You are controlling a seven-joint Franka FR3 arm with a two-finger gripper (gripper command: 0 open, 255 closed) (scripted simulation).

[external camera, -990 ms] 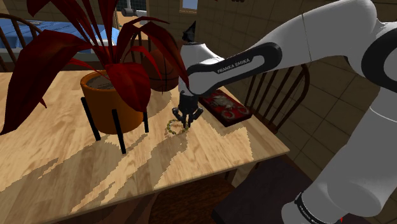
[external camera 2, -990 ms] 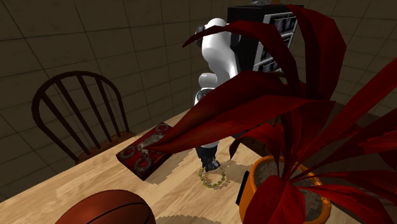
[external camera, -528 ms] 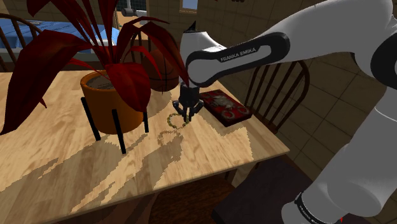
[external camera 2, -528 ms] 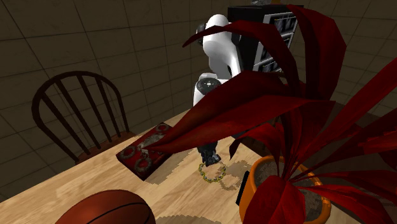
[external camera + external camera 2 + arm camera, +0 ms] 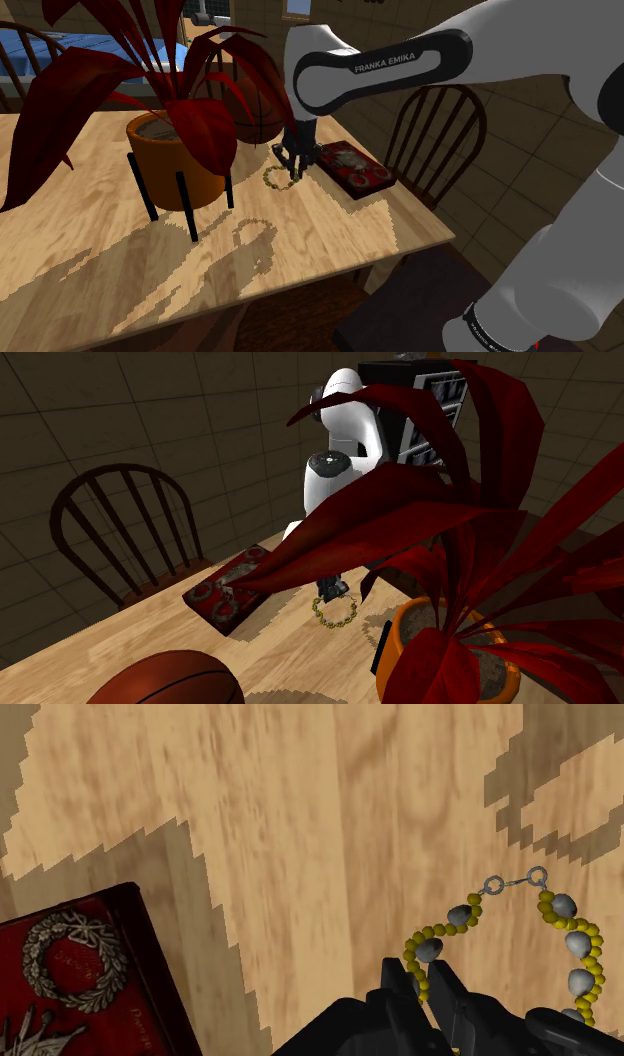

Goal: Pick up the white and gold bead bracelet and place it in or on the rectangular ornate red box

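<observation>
At the left of the shoulder view, a red-leaved plant (image 5: 70, 100) in an orange pot (image 5: 165, 168) stands on black legs. Its leaves spread wide, which is likely why the arm reaches in from the frame's right. Behind it, near centre, sits a basketball (image 5: 252, 115). Just right of that, the gripper (image 5: 296, 172) points down with its 2 fingers clamped on 1 side of the bracelet (image 5: 271, 180). The loop of gold and pale beads dangles beside them, clear of the wood, and its shadow lies apart, lower in the frame. Pinching the strand suits a thing this thin. Further right, near the surface's edge, the red box (image 5: 352, 168) lies flat with its pale ornament facing up, close enough for a short carry. A dark spindle-back chair (image 5: 440, 125) stands beyond it. The surface (image 5: 90, 280) is pale grained wood crossed by jagged shade. Brown tiled floor and walls surround it.
</observation>
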